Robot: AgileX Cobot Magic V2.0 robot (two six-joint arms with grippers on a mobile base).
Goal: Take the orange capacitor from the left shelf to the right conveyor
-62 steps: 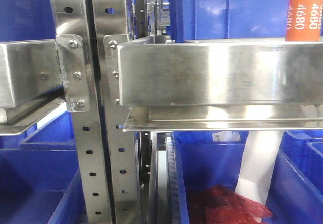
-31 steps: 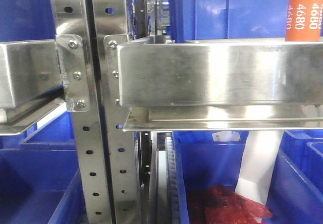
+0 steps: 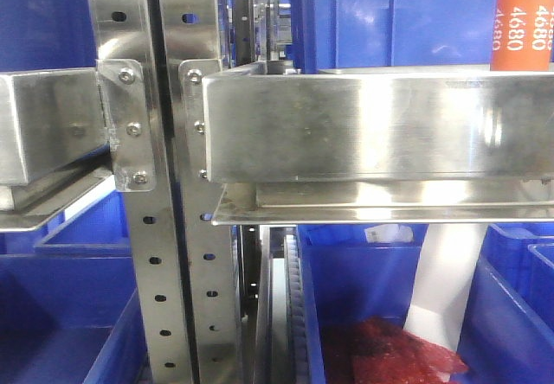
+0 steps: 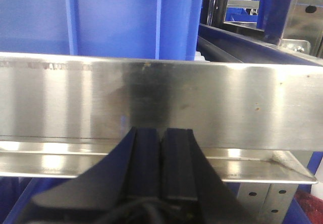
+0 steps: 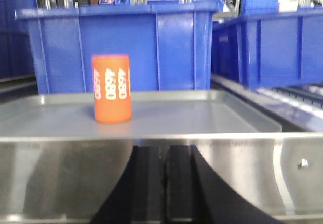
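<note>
Front view: orange capacitor [image 3: 524,28] stands upright in the upper tray of the left shelf [image 3: 372,129], at the frame's right edge; left wrist view: left gripper [image 4: 161,130] clenched, pads together, empty, facing the tray wall; right wrist view: right gripper [image 5: 164,151] clenched, empty; capacitor upright on the tray floor beyond, blue bin [image 5: 151,42] behind it.

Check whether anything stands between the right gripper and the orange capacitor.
Yes. The front wall of the left shelf's tray rises between the right gripper, jaws together below the rim, and the orange capacitor standing upright behind it.
</note>
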